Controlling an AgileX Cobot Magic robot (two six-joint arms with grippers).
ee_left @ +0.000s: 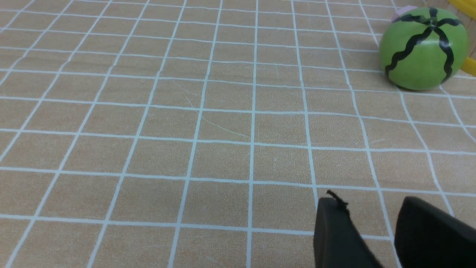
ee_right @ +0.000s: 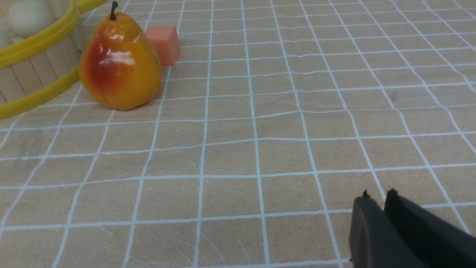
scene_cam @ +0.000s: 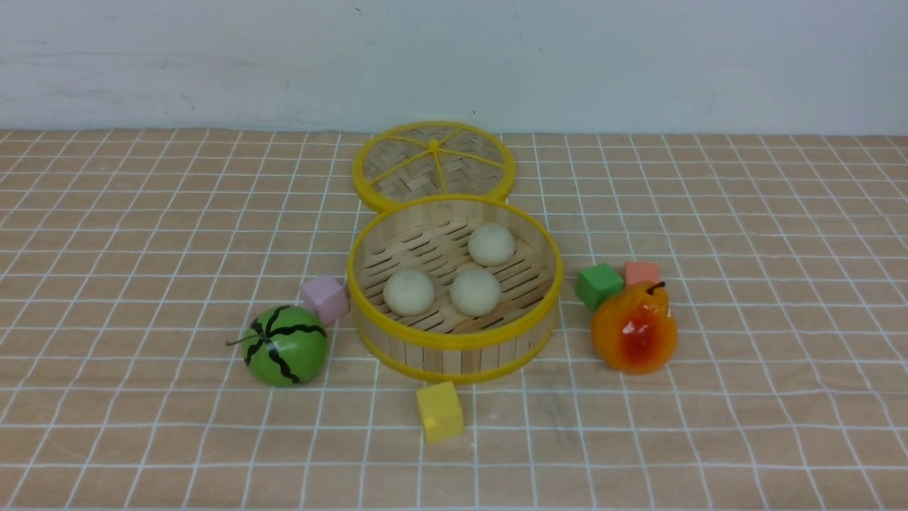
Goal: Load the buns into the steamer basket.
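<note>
Behind the bench runs a pale, plain wall, and the bench (scene_cam: 142,440) itself is covered with a tan cloth marked by a grid of thin white lines. Near the middle stands the steamer basket (scene_cam: 454,345), a round bamboo tray with upright slat walls and yellow rims. All three buns are inside it, lying on the slatted floor: one bun (scene_cam: 409,292) at the front left, a second bun (scene_cam: 475,292) just beside it toward the right, and a third bun (scene_cam: 491,244) further back. They lie close together but each one is seen separately. Behind the basket, touching or almost touching its back rim, lies the flat woven lid (scene_cam: 433,165) with yellow spokes.

Left of the basket sits a toy watermelon (scene_cam: 285,345), green with black wavy stripes, and a pink cube (scene_cam: 325,298) rests between it and the basket wall. A yellow cube (scene_cam: 440,411) lies just in front of the basket. On the right side stands a glossy orange-red pear (scene_cam: 634,329), upright, with a green cube (scene_cam: 599,285) and a salmon cube (scene_cam: 641,272) just behind it.

No arm shows in the front view. In the left wrist view the left end effector (ee_left: 372,208) is over bare cloth, well apart from the watermelon, its two dark fingers spread with a clear gap and holding nothing. In the right wrist view the right end effector (ee_right: 376,196) is also over bare cloth, well apart from the pear; its fingers are nearly pressed together, only a thin slit between the tips, and nothing is pinched
</note>
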